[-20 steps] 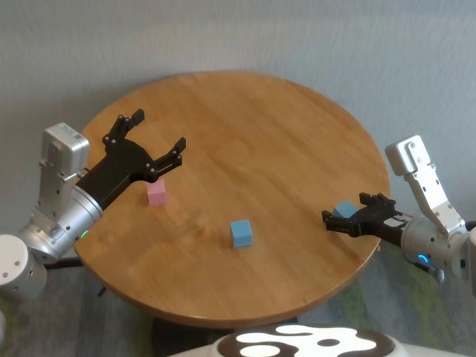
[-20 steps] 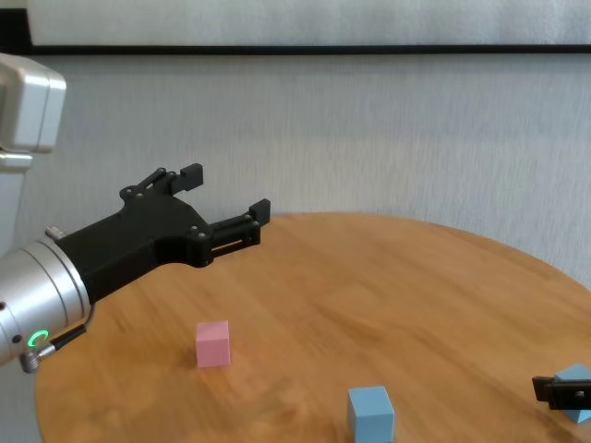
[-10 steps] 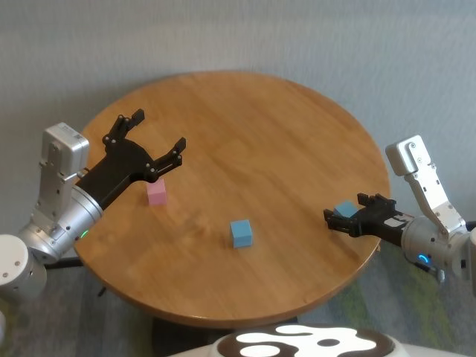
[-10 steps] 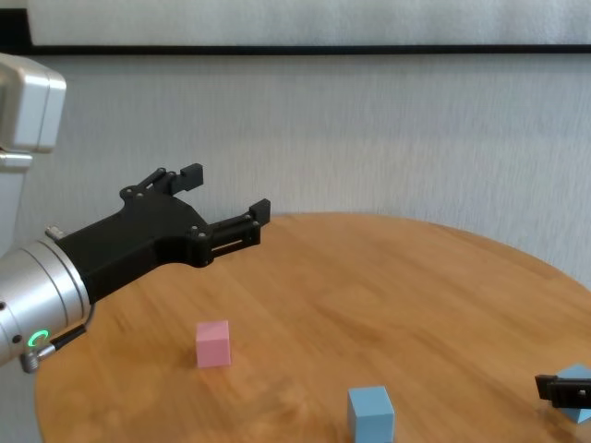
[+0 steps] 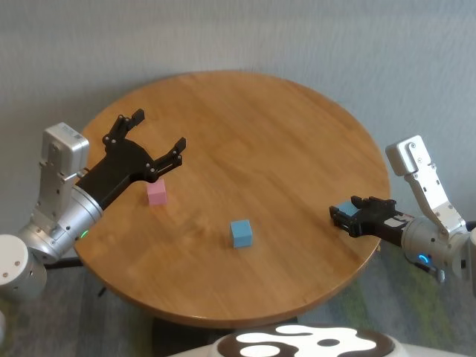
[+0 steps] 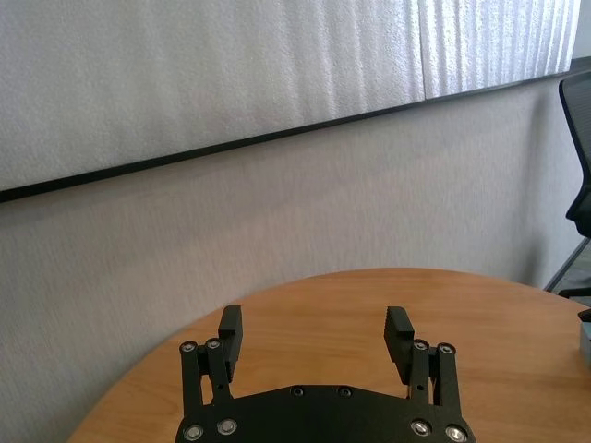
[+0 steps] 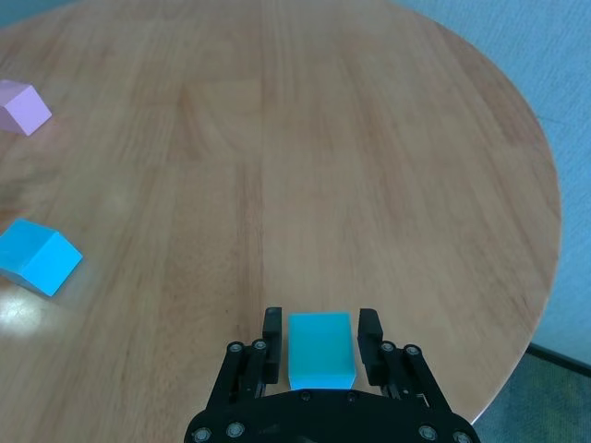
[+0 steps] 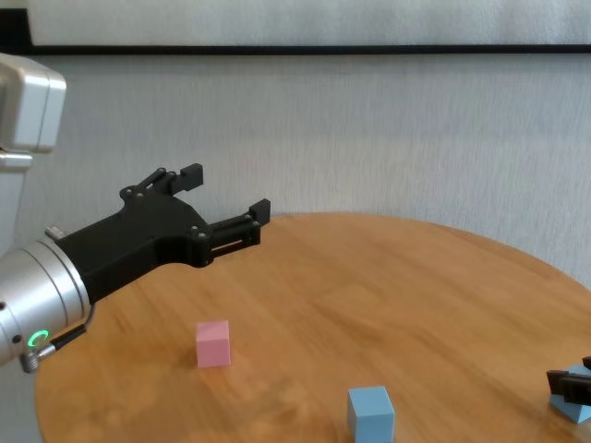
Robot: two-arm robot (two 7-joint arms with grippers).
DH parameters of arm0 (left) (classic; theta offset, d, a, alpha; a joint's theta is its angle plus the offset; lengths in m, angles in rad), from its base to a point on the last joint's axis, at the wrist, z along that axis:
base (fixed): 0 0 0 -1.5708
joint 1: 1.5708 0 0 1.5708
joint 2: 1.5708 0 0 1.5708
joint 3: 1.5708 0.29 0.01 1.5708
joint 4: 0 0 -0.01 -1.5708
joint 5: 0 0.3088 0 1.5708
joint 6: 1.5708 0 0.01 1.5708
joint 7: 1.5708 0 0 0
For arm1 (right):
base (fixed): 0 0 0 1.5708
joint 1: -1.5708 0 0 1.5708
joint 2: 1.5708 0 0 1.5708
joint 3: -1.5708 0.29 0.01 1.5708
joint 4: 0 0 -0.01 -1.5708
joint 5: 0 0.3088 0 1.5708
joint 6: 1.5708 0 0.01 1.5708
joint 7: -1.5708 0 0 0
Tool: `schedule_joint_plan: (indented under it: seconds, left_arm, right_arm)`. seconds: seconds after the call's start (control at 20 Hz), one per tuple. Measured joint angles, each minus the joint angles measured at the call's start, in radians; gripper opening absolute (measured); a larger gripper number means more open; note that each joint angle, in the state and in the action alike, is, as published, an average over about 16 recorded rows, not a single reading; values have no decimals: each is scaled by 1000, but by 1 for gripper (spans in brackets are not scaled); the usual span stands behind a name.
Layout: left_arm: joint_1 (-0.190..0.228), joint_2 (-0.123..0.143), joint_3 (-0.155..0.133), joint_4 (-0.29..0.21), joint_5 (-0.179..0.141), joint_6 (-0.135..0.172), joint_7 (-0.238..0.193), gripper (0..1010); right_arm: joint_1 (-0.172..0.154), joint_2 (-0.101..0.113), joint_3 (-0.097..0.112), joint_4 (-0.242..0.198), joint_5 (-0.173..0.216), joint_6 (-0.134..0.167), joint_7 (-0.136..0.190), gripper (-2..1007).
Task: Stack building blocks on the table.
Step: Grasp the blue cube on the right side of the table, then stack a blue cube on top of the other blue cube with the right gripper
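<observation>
On the round wooden table [image 5: 260,126], my right gripper [image 5: 344,207] is closing around a light blue block [image 5: 344,210] near the right edge. The right wrist view shows this block [image 7: 320,351] resting on the wood between the fingers [image 7: 272,332]. A second light blue block [image 5: 241,233] lies near the middle front. A pink block [image 5: 156,193] lies at the left. My left gripper [image 5: 158,130] is open and empty, hovering above and behind the pink block.
The table's right rim [image 5: 379,223] is close behind my right gripper. A grey wall [image 8: 369,138] stands behind the table. A dark office chair [image 6: 580,185] shows at the side in the left wrist view.
My right gripper's fingers have drawn in around the light blue block at the right edge. The block has stayed in place. The left arm has not moved.
</observation>
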Motion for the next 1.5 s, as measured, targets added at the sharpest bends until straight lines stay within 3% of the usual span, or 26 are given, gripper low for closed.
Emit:
schedule_joint_plan:
  seconds: [0.4,0.8,1.15,1.5]
  left_arm:
    - [0,0,0,0,0,0,0,1000]
    - [0,0,0,0,0,0,0,1000]
    - [0,0,0,0,0,0,0,1000]
    - [0,0,0,0,0,0,0,1000]
  right_arm:
    - [0,1,0,-1,0,0,0,386]
    - [-3,2,0,-7,-3,-8,5,352]
    - [-17,19,-18,-47,-46,-96,54,352]
    - [-20,31,-57,-106,-102,-185,130,352]
